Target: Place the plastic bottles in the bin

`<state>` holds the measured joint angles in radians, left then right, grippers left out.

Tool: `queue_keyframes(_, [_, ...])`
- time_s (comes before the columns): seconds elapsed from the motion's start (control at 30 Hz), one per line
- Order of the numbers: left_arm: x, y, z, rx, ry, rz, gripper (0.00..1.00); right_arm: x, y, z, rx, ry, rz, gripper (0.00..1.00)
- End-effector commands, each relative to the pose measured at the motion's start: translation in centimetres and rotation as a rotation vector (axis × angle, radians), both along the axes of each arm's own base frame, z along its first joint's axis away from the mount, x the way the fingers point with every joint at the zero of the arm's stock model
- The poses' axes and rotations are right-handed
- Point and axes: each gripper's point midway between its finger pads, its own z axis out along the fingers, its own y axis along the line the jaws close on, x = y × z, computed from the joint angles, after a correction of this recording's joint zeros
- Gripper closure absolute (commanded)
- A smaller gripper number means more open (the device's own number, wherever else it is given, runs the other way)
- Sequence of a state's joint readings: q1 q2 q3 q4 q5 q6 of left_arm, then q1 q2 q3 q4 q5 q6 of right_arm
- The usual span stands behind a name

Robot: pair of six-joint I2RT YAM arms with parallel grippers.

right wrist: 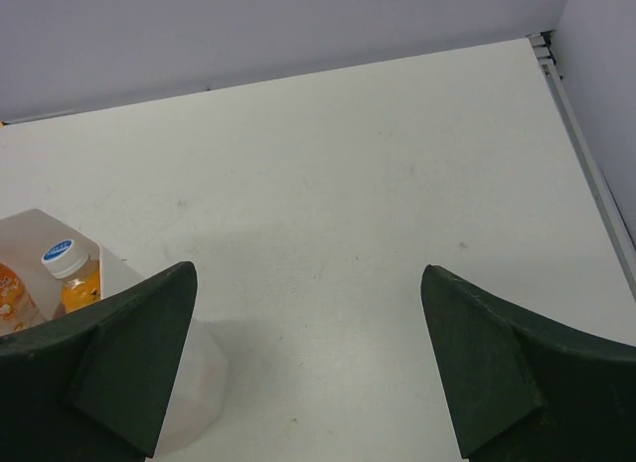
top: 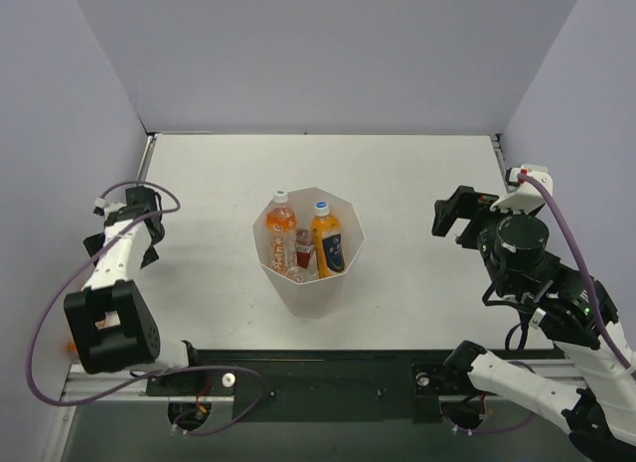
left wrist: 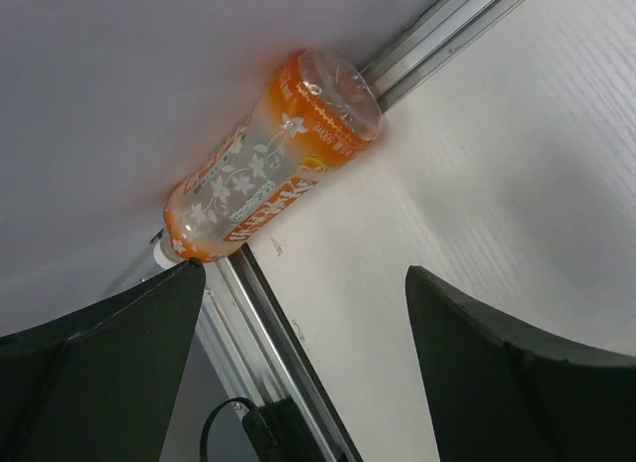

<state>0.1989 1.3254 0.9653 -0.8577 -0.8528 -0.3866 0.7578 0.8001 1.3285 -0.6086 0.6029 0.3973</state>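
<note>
The white faceted bin point(top: 343, 268) stands mid-table and holds three plastic bottles: an orange one with a white cap point(top: 281, 224), a small red one point(top: 303, 249) and an orange one with a blue label point(top: 326, 239). Another orange bottle point(left wrist: 273, 159) with a flower label lies on its side on the metal rail against the left wall. My left gripper point(left wrist: 303, 271) is open and empty just short of that bottle, and it sits at the table's left edge in the top view point(top: 124, 245). My right gripper point(top: 452, 222) is open and empty right of the bin, also in its wrist view point(right wrist: 308, 273).
The aluminium rail point(left wrist: 447, 40) runs along the table's left edge under the wall point(left wrist: 119, 75). A black mount with a cable point(left wrist: 253, 427) sits by the rail. The bin's rim point(right wrist: 30, 224) and a blue-capped bottle point(right wrist: 62, 253) show at the right wrist view's left edge.
</note>
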Motion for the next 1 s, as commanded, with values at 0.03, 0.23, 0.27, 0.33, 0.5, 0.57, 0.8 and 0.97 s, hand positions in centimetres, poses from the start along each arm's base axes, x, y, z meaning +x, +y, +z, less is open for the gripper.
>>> queue_keyframes(0.03, [0.5,1.9,-1.1,-0.013,0.123,0.116,0.06,-0.2,-1.6,0.3,-0.062,-0.01,-0.046,0.11])
queue_keyframes(0.23, [0.7,2.4,-2.8,-0.023,0.155,0.151,0.05,-0.2,-1.5,0.1,-0.07,-0.006,-0.037,0.1])
queue_keyframes(0.27, [1.1,2.1,-3.2,-0.049,0.137,0.154,0.06,-0.2,-1.5,0.0,-0.066,-0.004,-0.038,0.1])
queue_keyframes(0.33, [2.0,2.1,-3.7,-0.073,0.134,0.131,0.08,-0.2,-1.2,-0.1,-0.049,-0.008,-0.03,0.1])
queue_keyframes(0.5, [1.0,4.0,-3.7,-0.004,0.262,0.18,0.13,-0.3,-1.5,-0.8,-0.038,-0.011,-0.048,0.1])
queue_keyframes(0.57, [0.9,3.8,-4.8,-0.059,0.296,0.187,0.22,-0.2,-1.7,-1.0,-0.043,-0.015,-0.059,0.1])
queue_keyframes(0.8, [0.1,4.0,-6.7,-0.046,0.394,0.186,0.13,0.1,-1.4,-0.9,-0.05,-0.011,-0.058,0.1])
queue_keyframes(0.97, [0.2,4.4,-6.8,-0.037,0.407,0.17,0.09,-0.2,-1.0,-1.1,0.014,-0.013,-0.047,0.1])
